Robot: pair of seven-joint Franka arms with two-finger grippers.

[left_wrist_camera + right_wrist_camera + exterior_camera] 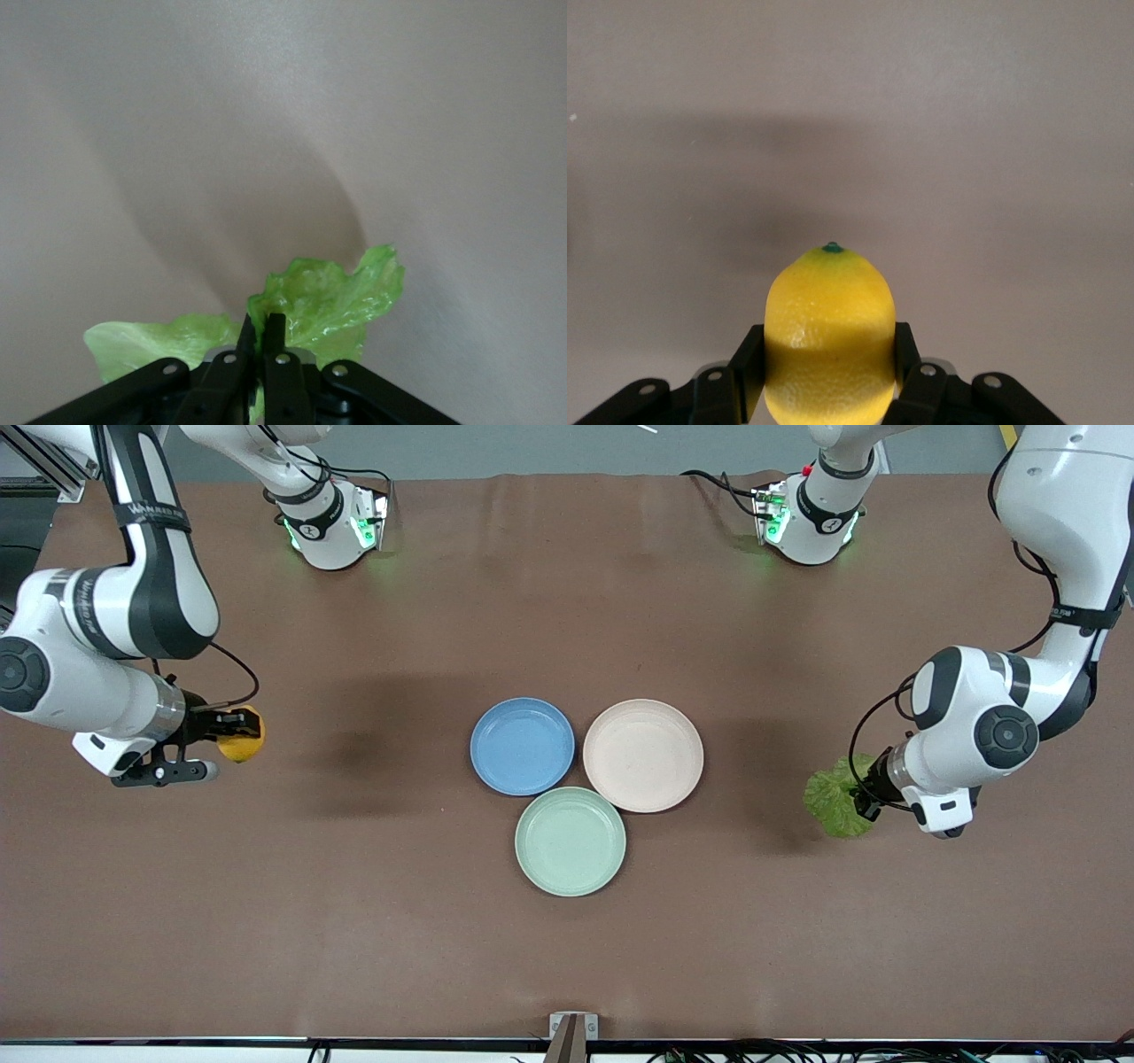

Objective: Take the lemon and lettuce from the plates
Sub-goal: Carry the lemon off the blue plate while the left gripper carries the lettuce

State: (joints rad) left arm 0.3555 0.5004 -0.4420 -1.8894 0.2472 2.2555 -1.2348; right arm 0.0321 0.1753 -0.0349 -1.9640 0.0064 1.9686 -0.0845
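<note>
My right gripper (232,735) is shut on the yellow lemon (242,735) and holds it above bare table toward the right arm's end; the right wrist view shows the lemon (829,332) clamped between both fingers. My left gripper (858,797) is shut on the crinkled green lettuce (834,797) above bare table toward the left arm's end; in the left wrist view the leaf (328,301) is pinched between the closed fingers. The blue plate (523,746) and the beige plate (643,755) lie side by side at the table's middle, both empty.
A pale mint-green plate (570,841) lies nearer the front camera, touching the other two plates. Both arm bases stand along the table's back edge. Brown cloth covers the table.
</note>
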